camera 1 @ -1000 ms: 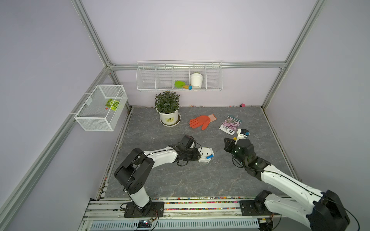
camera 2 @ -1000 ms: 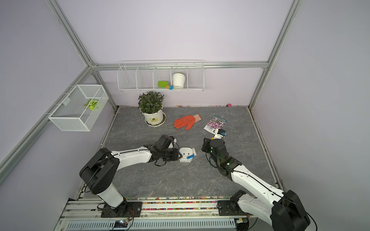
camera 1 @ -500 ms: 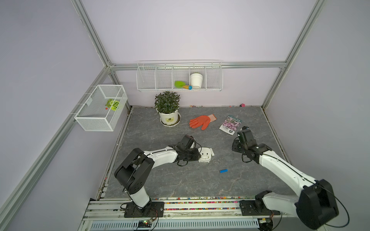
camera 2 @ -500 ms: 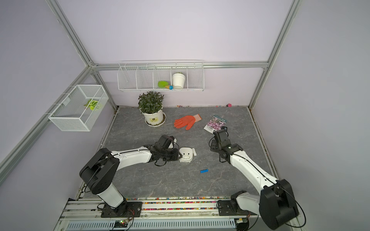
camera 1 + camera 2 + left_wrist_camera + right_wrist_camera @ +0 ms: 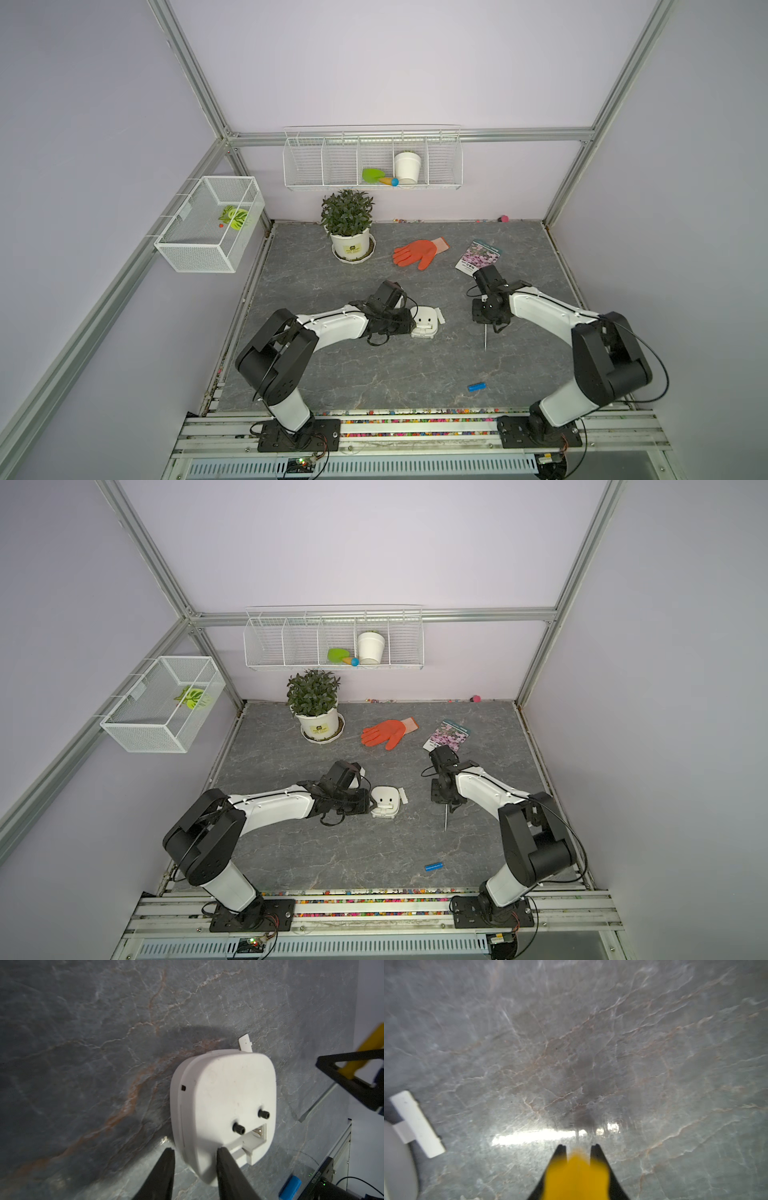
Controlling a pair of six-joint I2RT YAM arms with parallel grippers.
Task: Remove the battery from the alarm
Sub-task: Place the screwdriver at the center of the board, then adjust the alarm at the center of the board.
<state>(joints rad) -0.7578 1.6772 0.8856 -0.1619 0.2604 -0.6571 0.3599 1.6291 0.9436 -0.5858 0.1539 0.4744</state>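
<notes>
Job looks done: battery (image 5: 476, 386) lies on the counter (image 5: 374, 374) apart from the alarm (image 5: 424, 322); left pincer (image 5: 196, 1149) half-open, right pincer (image 5: 578, 1146) gripping a screwdriver (image 5: 577, 1178).

**Left arm** (image 5: 332, 326): white links fold forward from the base and stretch low over the grey marbled worktop (image 5: 374, 374), ending in a black wrist.

**Left hand** (image 5: 194, 1150): the black fingers (image 5: 166, 1167) stand apart astride a corner of the small white rounded-square plastic alarm clock (image 5: 226, 1095). A narrow gap shows beside one finger.

**Right arm** (image 5: 548, 311): it reaches inward from its base, with the wrist bent so that the hand points down.

**Right hand** (image 5: 578, 1146): the black fingertips (image 5: 597, 1152) are closed on a yellow-handled screwdriver (image 5: 485, 338). Its thin metal shaft hangs point-down, and whether the tip touches the worktop cannot be told.
</notes>
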